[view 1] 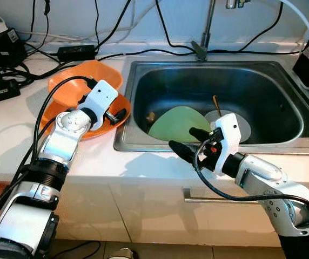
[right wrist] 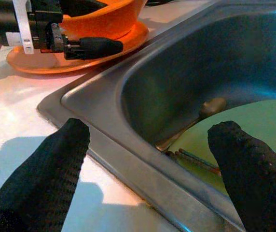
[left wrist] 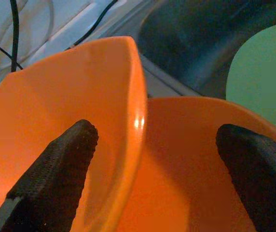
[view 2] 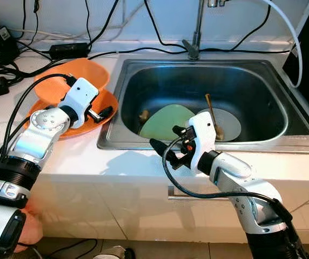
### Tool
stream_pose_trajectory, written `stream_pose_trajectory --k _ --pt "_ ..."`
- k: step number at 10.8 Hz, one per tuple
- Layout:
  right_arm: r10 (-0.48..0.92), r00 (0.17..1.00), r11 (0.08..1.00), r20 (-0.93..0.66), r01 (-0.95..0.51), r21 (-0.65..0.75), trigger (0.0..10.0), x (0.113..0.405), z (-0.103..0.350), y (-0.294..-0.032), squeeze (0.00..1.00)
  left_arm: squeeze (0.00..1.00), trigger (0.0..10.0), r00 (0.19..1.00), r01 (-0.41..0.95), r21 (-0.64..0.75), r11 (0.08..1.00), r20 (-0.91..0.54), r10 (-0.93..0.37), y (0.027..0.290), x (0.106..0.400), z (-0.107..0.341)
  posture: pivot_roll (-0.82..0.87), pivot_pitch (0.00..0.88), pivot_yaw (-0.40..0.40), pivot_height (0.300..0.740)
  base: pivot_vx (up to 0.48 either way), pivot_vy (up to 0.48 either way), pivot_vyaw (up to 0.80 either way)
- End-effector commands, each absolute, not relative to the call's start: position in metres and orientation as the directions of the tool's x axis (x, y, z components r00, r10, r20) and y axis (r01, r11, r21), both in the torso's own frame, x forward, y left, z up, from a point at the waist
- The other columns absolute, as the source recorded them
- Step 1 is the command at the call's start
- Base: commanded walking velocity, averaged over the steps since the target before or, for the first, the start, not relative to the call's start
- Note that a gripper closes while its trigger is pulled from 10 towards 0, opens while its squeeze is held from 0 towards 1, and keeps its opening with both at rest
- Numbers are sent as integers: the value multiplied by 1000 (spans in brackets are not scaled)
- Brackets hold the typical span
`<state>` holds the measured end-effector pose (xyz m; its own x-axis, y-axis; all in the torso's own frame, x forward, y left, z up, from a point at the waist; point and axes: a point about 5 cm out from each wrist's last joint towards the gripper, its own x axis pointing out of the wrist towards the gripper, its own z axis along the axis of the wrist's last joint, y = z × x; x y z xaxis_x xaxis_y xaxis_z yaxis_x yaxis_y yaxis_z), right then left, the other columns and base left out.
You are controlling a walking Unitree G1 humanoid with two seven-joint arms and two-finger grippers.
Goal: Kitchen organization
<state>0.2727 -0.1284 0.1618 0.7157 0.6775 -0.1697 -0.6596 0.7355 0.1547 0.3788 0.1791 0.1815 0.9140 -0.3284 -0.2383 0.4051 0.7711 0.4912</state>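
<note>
Left eye view, counter [view 1: 14, 124]: white worktop with black cables [view 1: 14, 65] lying along the back wall at the robot's left.
Sink [view 1: 160, 141]: steel basin set into the counter, a tap [view 1: 203, 32] rising behind its back edge.
Orange plate [view 1: 114, 121]: flat on the counter, just beside the left rim of the sink.
Orange bowl [view 1: 89, 73]: sits upright on the orange plate, its rim clear of the plate.
Green plate [view 1: 173, 124]: lies on the bottom of the sink, toward the front.
Grey plate [view 1: 241, 124]: also on the sink bottom, just beside the green plate on the robot's right, with a long utensil [view 1: 217, 106] lying on it.
Spoon [right wrist: 210, 107]: on the sink bottom, its bowl near the edge of the green plate.
Left gripper [view 1: 114, 116]: over the orange plate, next to the bowl; fingers [left wrist: 61, 174] spread wide, holding nothing, the rim of the bowl between them in the left wrist view.
Right gripper [view 1: 189, 141]: above the front rim of the sink, pointing toward the robot's left; fingers [right wrist: 56, 164] spread apart, holding nothing.
</note>
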Motion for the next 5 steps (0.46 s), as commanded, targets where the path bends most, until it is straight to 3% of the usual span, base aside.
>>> stream_pose_trajectory --k 1,5 --pt "664 736 748 -135 -651 132 10000 275 171 -131 0 0 10000 921 390 489 780 -214 -326 181 382 190 78 46 56 740 0 0 0" --pt "690 711 721 -137 -690 52 10000 276 181 -137 0 0 10000 917 399 510 762 -227 -329 187 381 189 71 48 62 740 0 0 0"
